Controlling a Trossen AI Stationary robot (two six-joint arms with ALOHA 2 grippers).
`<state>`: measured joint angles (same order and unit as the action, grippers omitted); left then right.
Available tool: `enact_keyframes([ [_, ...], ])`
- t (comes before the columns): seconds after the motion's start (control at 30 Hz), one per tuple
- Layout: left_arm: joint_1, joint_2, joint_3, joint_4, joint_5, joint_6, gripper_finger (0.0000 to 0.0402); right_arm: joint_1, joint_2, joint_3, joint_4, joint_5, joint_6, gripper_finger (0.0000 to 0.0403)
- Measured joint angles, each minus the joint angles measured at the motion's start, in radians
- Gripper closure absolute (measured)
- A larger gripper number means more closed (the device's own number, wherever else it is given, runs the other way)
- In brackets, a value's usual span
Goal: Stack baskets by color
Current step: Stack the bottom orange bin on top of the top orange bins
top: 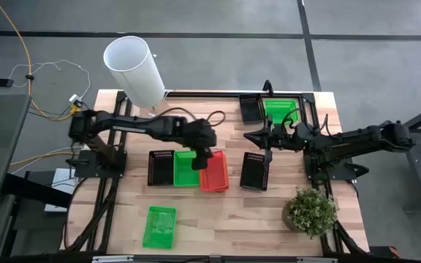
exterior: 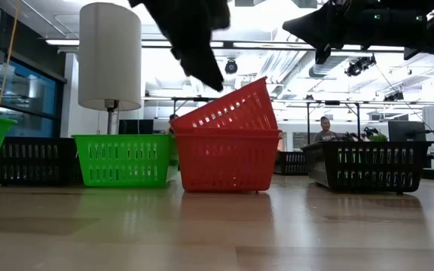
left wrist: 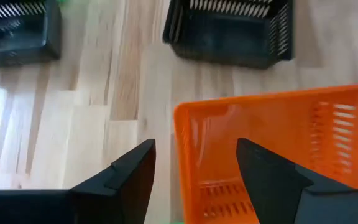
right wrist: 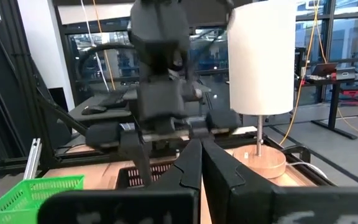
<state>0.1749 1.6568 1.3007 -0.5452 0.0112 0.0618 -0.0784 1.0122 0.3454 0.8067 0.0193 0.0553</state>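
The left end effector (top: 205,155) is hovering over the middle of the desk (top: 196,226), directly above the red baskets (top: 215,174), with its fingers (left wrist: 126,180) spread apart and gripping nothing. In the left wrist view the rim of the upper red basket (left wrist: 272,149) is showing between and beyond those spread fingers. In the low view that upper red basket (exterior: 228,111) is sitting tilted in the lower red basket (exterior: 226,159), its right side riding higher than its left.

Just left of the red pair a green basket (top: 186,168) is lying on the desk, and a black basket (top: 161,168) is lying just left of that one, so the three colours are forming a row. Another green basket (top: 159,226) is lying alone near the front edge, well apart from the row. Right of the red pair a black basket (top: 255,171) is resting by itself. At the far side, a black basket (top: 251,108) and a green basket (top: 281,111) are sitting side by side.

The right end effector (top: 259,136) is hanging between the far pair and the lone black basket, its fingers pressed together and empty.

A white lamp shade (top: 134,69) is standing at the far left corner, and a potted plant (top: 310,212) is sitting at the near right.
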Motion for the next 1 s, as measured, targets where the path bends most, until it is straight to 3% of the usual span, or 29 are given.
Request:
enact_keyframes([
  [0.5, -0.053, -0.591, -0.669, 0.802, 0.002, -0.107, 0.0205, 0.0, -0.007, 0.0, -0.002, -0.004, 0.035, 0.0403],
  [0.73, -0.053, -0.709, -0.763, 0.908, -0.007, -0.112, 0.0205, 0.0, -0.006, 0.0, -0.016, -0.004, 0.035, 0.0403],
  [1.0, -0.052, -0.723, -0.763, 0.918, -0.008, -0.104, 0.0205, 0.0, -0.006, 0.0, -0.017, -0.004, 0.035, 0.0403],
])
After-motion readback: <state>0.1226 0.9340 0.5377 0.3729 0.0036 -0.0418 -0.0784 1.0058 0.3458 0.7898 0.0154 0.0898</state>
